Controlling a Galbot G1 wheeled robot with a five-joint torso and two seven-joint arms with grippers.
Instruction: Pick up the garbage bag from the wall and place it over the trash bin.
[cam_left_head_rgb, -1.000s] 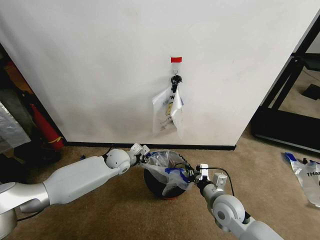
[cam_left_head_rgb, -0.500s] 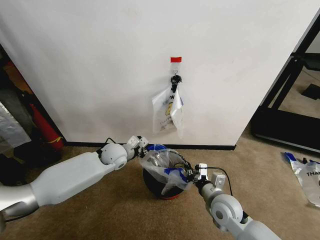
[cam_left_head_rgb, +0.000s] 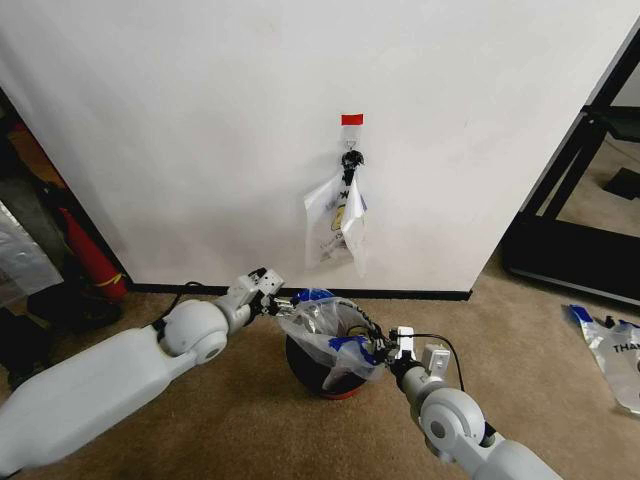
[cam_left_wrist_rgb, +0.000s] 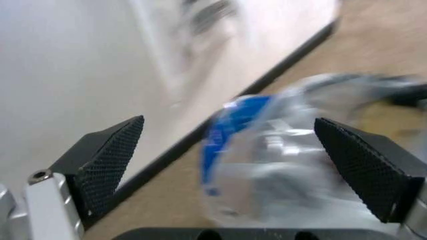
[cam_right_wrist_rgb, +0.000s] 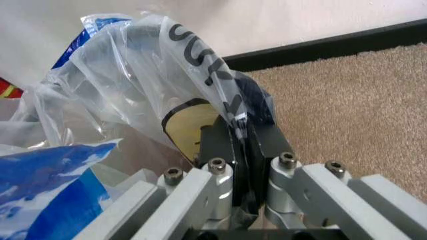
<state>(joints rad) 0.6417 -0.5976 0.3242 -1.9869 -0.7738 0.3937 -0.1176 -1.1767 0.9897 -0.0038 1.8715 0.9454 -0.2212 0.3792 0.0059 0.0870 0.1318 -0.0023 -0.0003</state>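
Carpeted room, treadmill beside wall

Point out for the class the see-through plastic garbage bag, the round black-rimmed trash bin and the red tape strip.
see-through plastic garbage bag (cam_left_head_rgb: 318, 325), head view, crinkled film over the opening.
round black-rimmed trash bin (cam_left_head_rgb: 305, 367), head view, outer wall.
red tape strip (cam_left_head_rgb: 351, 119), head view, its middle.

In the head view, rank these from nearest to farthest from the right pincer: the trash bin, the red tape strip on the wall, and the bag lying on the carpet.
From the right pincer:
1. Trash bin, right beside it.
2. Bag lying on the carpet, off to the robot's right.
3. Red tape strip, high on the wall.
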